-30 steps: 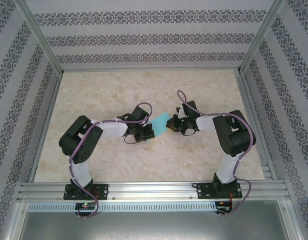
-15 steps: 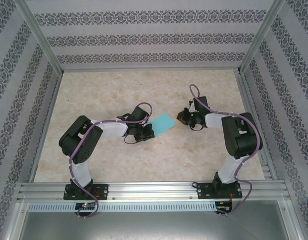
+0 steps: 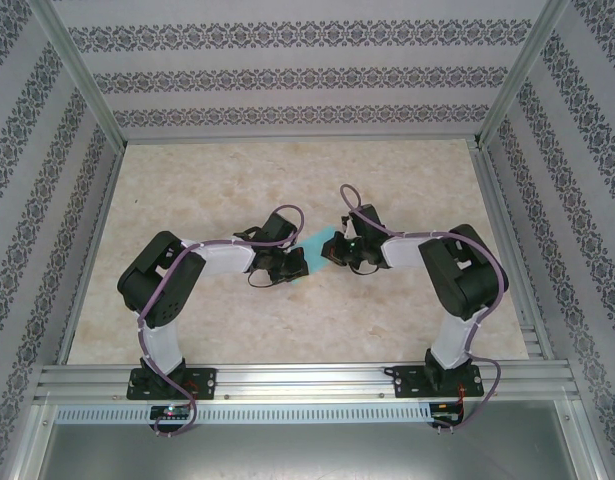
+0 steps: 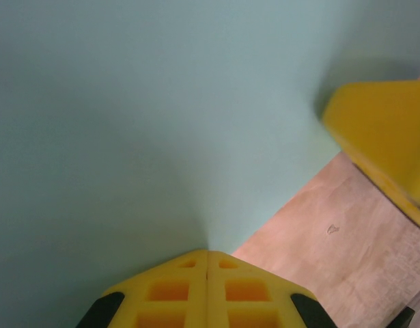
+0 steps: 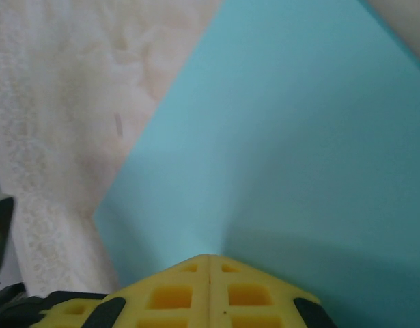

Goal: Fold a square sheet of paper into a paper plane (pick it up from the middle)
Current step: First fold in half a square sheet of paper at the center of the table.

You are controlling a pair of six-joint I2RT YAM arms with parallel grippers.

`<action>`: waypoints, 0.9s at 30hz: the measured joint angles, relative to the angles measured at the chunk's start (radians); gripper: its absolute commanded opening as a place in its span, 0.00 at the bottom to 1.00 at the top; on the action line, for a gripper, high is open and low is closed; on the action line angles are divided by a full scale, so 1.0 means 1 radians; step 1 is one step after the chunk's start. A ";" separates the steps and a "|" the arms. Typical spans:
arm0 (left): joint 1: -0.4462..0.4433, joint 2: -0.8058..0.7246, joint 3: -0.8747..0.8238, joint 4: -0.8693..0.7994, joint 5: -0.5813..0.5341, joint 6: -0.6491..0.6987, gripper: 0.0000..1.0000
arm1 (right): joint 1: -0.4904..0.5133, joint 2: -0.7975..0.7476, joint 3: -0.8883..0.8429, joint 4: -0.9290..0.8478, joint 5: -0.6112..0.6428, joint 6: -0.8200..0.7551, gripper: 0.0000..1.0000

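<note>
While left claw (image 4: 207,254) and right claw (image 5: 210,259) press, paper (image 5: 298,137) lies beneath.

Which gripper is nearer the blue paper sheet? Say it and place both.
Neither: both touch it. The left gripper rests shut on the left side of the sheet; the right gripper moves shut over its right side.

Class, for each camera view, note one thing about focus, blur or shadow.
Top external: sharp, evenly lit, faint shadows on the table. Left wrist: square sheet of paper hazy, shadow beside a blurred yellow finger. Right wrist: paper edge clear, shaded near the right tool.
</note>
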 measured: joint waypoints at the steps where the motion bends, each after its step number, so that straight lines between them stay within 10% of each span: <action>1: 0.000 0.000 0.000 0.000 0.000 0.003 0.00 | 0.000 0.005 -0.001 0.002 -0.001 0.001 0.00; 27: 0.000 0.094 0.096 0.047 0.087 0.131 0.01 | -0.013 0.021 -0.001 0.009 -0.038 0.005 0.00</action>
